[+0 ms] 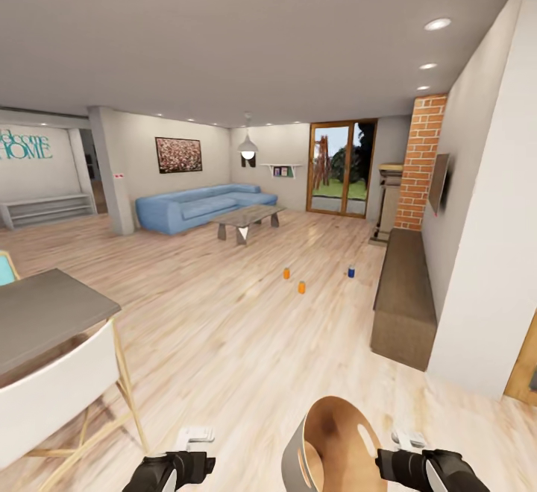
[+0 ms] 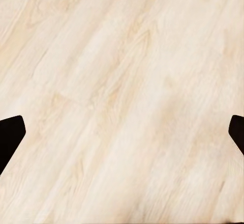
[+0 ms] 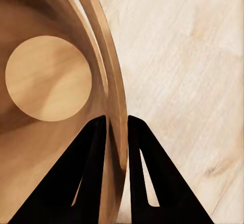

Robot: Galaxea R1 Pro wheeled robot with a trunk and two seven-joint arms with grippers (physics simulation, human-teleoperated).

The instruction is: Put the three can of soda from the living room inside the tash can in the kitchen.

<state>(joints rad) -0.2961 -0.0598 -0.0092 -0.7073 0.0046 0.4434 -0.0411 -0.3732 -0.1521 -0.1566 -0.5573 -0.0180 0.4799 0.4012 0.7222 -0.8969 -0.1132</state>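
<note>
Wood floor (image 1: 224,343) open ahead, right end effector (image 3: 117,127) pinching bin rim (image 3: 114,81), left end effector (image 2: 122,132) spread empty

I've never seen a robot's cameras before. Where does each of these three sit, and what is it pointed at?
Head view: on the head, facing the living room, soda cans on the floor; both arms and the trash can show below.
Left wrist view: by the left tool, aimed at bare wood floor; open fingertips at the edges.
Right wrist view: by the right tool, clamped on the trash can's rim.
Head and right wrist views share the trash can.
</note>
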